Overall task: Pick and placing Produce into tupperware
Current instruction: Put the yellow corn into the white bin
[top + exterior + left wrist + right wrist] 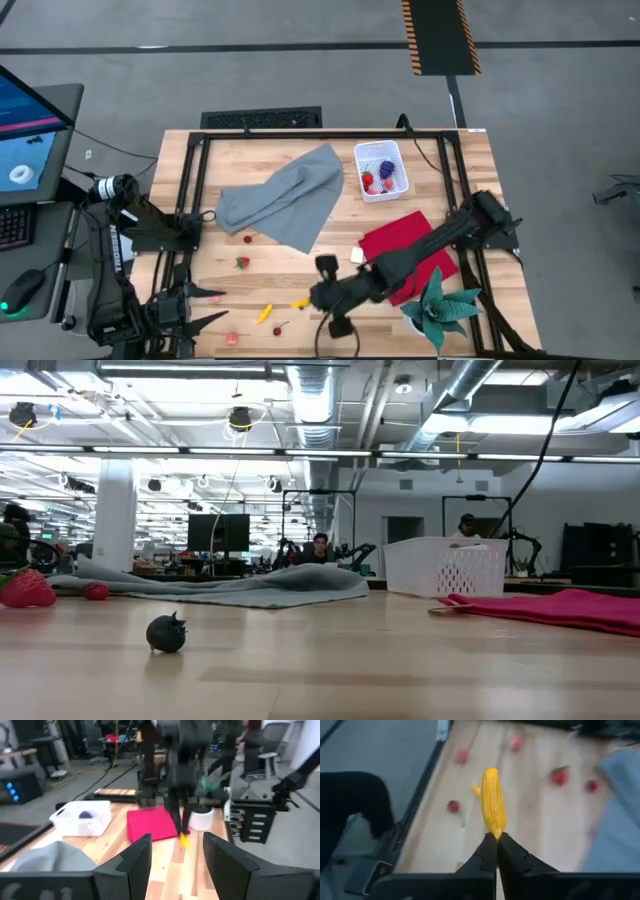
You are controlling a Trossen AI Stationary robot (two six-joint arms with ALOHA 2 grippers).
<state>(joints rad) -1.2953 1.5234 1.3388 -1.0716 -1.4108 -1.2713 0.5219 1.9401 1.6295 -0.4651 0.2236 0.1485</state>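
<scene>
Fingers (496, 851) pinched on yellow piece (492, 802)

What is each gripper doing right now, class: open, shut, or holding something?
Left gripper: open, holding nothing, waiting at the table's left edge.
Right gripper: shut on the yellow produce piece, lifted above the table.

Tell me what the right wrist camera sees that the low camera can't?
Only the right wrist view shows the right pincer shut on a yellow piece, plus a cherry below it. Only the low view shows the tub, the red cloth and people far behind the table. Both show the wooden table, the grey cloth and red berries.
</scene>
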